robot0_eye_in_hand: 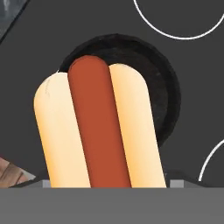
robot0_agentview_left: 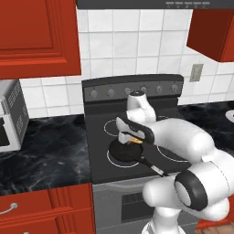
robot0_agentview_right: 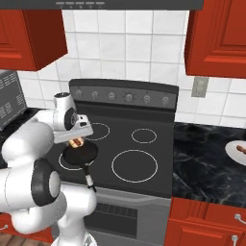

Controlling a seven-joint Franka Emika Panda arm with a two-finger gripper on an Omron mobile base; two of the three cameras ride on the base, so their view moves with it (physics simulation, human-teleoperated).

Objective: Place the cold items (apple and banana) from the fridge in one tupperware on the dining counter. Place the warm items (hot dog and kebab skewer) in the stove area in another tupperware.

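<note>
The gripper (robot0_agentview_right: 76,140) is hovering over the frying pan (robot0_agentview_left: 124,151) on the stove's (robot0_agentview_right: 144,158) near-left burner, jaws clamped across the hot dog (robot0_eye_in_hand: 98,127), whose long axis is running straight away from the hand, between the fingers.

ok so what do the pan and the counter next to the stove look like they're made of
Pan: looks like dark metal, matte black, no shine, possibly cast iron or nonstick.
Counter: looks like polished black stone, with pale marble-like veins and a soft sheen.
</note>
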